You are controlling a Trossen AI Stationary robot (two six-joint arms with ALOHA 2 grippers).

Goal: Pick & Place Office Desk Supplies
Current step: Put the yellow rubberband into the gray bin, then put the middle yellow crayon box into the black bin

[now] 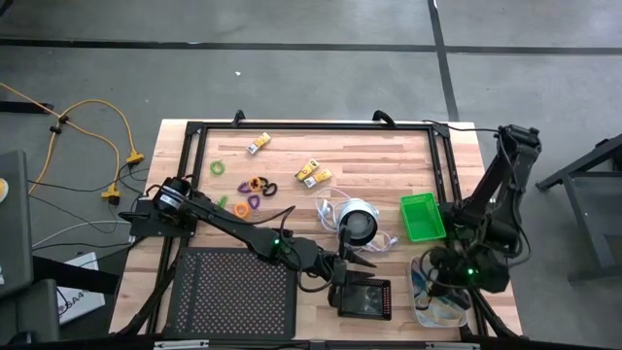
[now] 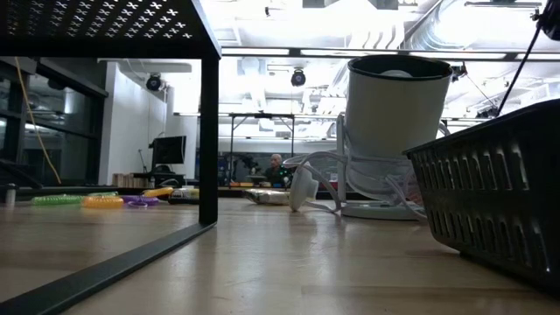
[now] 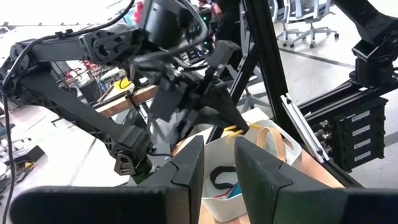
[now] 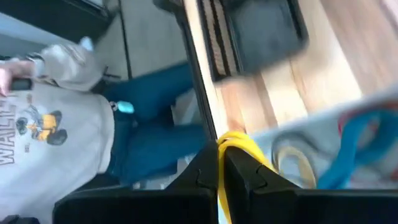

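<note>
A table-top sorting job, seen from above: the right gripper (image 1: 437,279) hangs over the clear tray (image 1: 434,309) at about five o'clock on the wooden table (image 1: 369,146), its fingers (image 4: 202,171) pressed together on a thin yellow loop (image 4: 239,144). In the right wrist view that loop runs lengthwise between the pads and out beyond their tips, directly above the tray, where a blue cord (image 4: 364,146) and a tan band (image 4: 292,163) already lie. A person in a light sweatshirt (image 4: 46,121) stands beside the table edge.

The left gripper (image 1: 342,269) reaches toward the table's centre-bottom, beside the small black tray (image 1: 366,298); its fingers (image 3: 189,168) are parted a little with nothing visible between them.

The remaining supplies sit well apart from both grippers: yellow-and-white packs (image 1: 313,175) near the middle and at twelve o'clock, coloured loops (image 1: 255,189) toward ten o'clock. A white-and-black round object (image 1: 357,222) and a green tray (image 1: 421,216) stand between the arms.

The coming move likely turns on one relation: the loop hangs straight over the tray, so release is probably all that remains. The left arm is the nearer to the loose loops.
</note>
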